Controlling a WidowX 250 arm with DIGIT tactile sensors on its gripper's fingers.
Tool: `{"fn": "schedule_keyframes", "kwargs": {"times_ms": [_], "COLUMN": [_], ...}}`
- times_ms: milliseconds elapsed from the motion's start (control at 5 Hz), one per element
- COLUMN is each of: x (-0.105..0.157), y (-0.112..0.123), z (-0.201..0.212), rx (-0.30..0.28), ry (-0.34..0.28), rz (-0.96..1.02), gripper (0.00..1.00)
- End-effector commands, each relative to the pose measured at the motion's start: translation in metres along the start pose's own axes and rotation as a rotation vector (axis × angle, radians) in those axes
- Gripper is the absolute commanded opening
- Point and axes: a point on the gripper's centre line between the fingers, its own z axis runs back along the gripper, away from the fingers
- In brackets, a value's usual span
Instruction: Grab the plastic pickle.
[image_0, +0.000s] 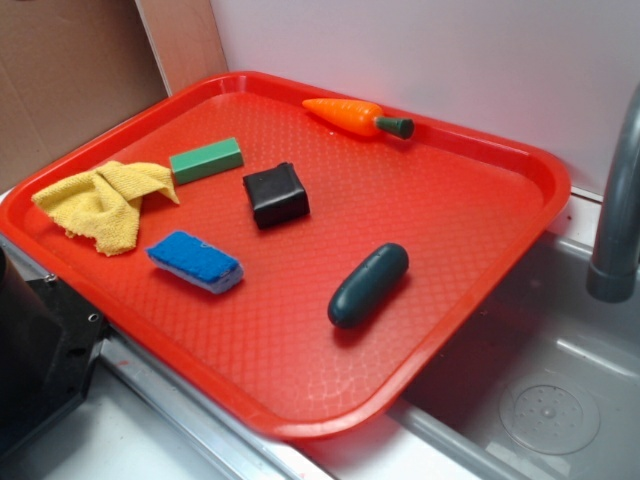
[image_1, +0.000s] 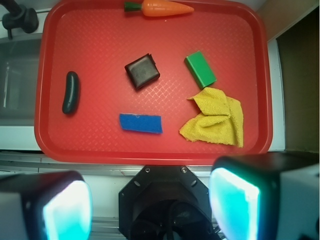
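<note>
Pickle (image_1: 71, 92), dark teal, lies at the left of the wrist view on the red tray (image_1: 100, 145). Rightward sit a blue sponge (image_1: 140, 123), black block (image_1: 142, 71), carrot (image_1: 160, 8) at top, green block (image_1: 200, 69) and yellow cloth (image_1: 215, 117). The gripper (image_1: 150, 202) at bottom spreads wide apart, holding nothing, well apart from the pickle.

Bright red is seen all over the tray (image_0: 480, 200), with a fine diamond texture pressed into it. The pickle (image_0: 368, 285) is coloured dark teal-green, the sponge (image_0: 195, 260) blue, the cloth (image_0: 105, 200) yellow, and the carrot (image_0: 350, 115) orange with a green tip.
</note>
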Motion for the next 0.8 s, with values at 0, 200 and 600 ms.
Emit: {"fn": "schedule_keyframes", "kwargs": {"times_ms": [0,200,600], "x": [0.000,0.009,0.029], "y": [0.000,-0.004,-0.037], "z": [0.000,-0.005,-0.030], "rx": [0.000,-0.012,-0.014], "ry": [0.000,-0.013,0.020], "rz": [0.000,-0.076,-0.015], "gripper": [1.00,1.00,1.00]}}
